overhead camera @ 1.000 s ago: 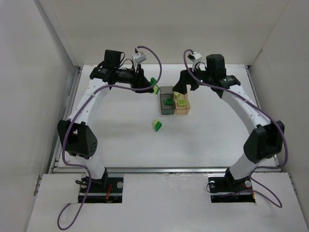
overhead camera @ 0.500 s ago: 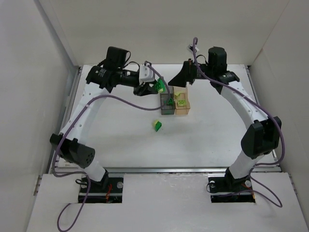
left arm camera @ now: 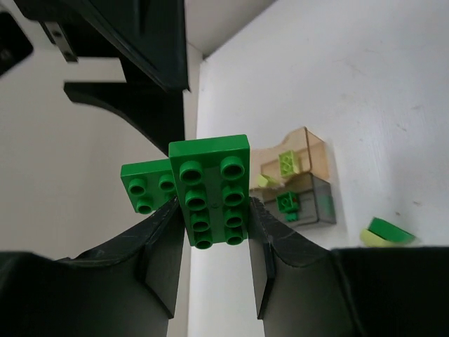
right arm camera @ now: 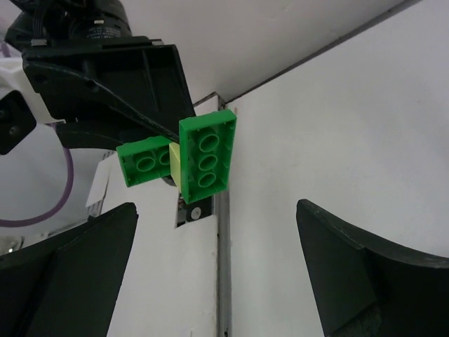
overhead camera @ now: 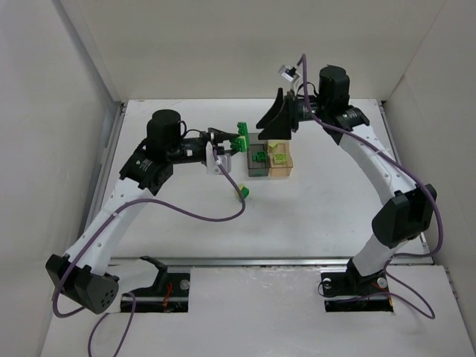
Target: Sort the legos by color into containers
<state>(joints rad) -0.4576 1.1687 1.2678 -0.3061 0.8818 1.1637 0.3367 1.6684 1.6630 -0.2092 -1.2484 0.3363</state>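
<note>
Over the white table (overhead camera: 335, 216) my right gripper (overhead camera: 272, 125) hangs released, jaws spread wide, just behind the two adjoining containers: the smoky grey box (overhead camera: 256, 172) holding a dark green brick (overhead camera: 258, 156) and the pale orange box (overhead camera: 282, 172) holding a pale yellow-green brick (overhead camera: 280, 158). My left gripper (left arm camera: 214, 232) is clenched on a dark green lego cluster (left arm camera: 210, 182), in the air just left of the grey box, perhaps with a pale piece tucked in it. A small green-and-yellow brick (overhead camera: 242, 192) lies loose in front of the containers.

Robotics lab cell, white table (overhead camera: 312, 216) walled by white panels (overhead camera: 44, 134), left arm (overhead camera: 111, 216), right arm (overhead camera: 372, 160) bolted down
</note>
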